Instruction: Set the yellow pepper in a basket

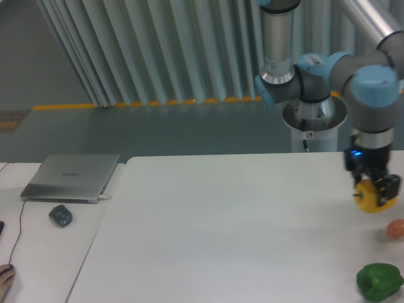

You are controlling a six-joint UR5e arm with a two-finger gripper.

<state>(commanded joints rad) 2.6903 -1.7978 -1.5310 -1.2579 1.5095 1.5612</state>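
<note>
Camera: your hand [375, 193] pinches the pepper [370, 196], seemingly clear of the counter [221, 227].
Below it: orange fruit [396, 229], green pepper [379, 281].

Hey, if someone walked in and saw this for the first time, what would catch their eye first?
Probably the gripper at the right edge, shut on the yellow pepper and holding it above the white table. Next, the green bell pepper in the near right corner, with a small orange-pink fruit just behind it. Off to the left lies a closed grey laptop; no basket shows in view.
</note>
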